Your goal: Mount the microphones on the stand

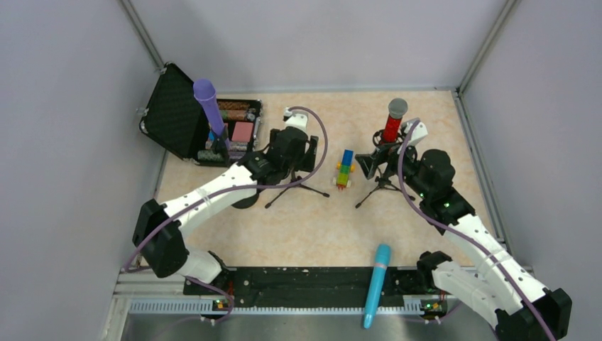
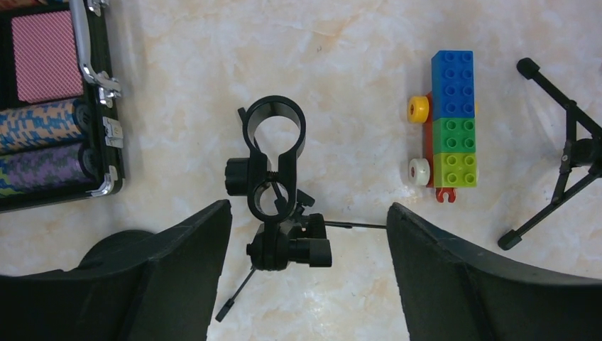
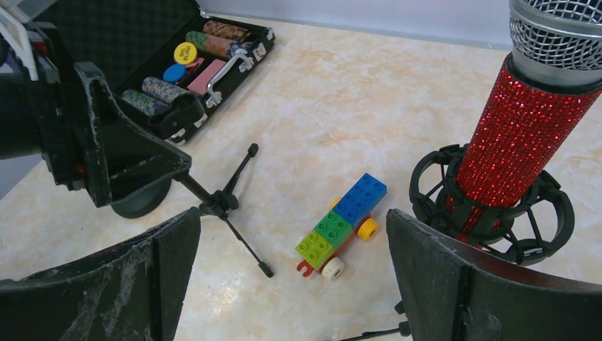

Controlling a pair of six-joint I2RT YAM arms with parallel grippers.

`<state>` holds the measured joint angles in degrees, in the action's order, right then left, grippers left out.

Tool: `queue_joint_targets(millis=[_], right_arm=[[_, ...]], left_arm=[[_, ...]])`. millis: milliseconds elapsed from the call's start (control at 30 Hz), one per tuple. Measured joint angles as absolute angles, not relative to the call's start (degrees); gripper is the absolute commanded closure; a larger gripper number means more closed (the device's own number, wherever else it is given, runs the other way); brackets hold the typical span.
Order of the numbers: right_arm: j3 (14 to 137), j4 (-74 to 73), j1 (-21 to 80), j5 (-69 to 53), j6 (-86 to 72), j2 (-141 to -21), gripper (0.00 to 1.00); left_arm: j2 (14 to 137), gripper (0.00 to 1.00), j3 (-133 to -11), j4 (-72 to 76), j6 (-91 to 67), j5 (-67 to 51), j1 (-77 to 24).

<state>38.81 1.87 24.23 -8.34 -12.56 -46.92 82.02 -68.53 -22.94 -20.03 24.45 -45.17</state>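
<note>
The glittery red microphone (image 1: 391, 126) with a silver-grey head stands upright in the shock mount (image 3: 490, 213) of the right tripod stand (image 1: 383, 186); it also shows in the right wrist view (image 3: 511, 142). My right gripper (image 1: 370, 165) is open and empty just left of it (image 3: 292, 220). My left gripper (image 1: 292, 153) hovers open over the left tripod stand (image 1: 298, 186), whose black ring clip (image 2: 273, 153) is empty and sits between the jaws (image 2: 307, 213). The purple microphone (image 1: 208, 106) stands upright by the open case. The cyan-blue microphone (image 1: 377, 284) lies at the near table edge.
An open black case (image 1: 174, 114) of patterned rolls and cards stands at the far left. A multicoloured block toy (image 1: 346, 169) on wheels lies between the two stands. A round black base (image 1: 245, 201) sits under my left arm. Grey walls enclose the table.
</note>
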Motion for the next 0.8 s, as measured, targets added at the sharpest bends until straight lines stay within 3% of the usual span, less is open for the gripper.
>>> queue_joint_targets(millis=[167,233,300,367,800], right_arm=[[38.81,1.61,24.23,-8.08,-12.45,-46.92,0.01],[38.81,1.58,24.23,-8.03,-12.4,-46.92,0.01],[38.81,1.58,24.23,-8.03,-12.4,-46.87,0.01],[38.81,1.58,24.23,-8.01,-12.4,-46.85,0.01],[38.81,0.78,24.23,-7.68,-12.45,-44.97,0.01]], left_arm=[[84.71,0.38,-68.53,-22.83,-20.53,24.82,-45.17],[85.17,0.56,-68.53,-22.92,-20.73,25.06,-45.17],[85.21,0.81,-68.53,-22.98,-20.56,25.56,-45.15],[85.21,0.92,-68.53,-22.83,-19.68,25.43,-45.17],[82.61,1.0,-68.03,-23.73,-14.04,18.81,-45.6]])
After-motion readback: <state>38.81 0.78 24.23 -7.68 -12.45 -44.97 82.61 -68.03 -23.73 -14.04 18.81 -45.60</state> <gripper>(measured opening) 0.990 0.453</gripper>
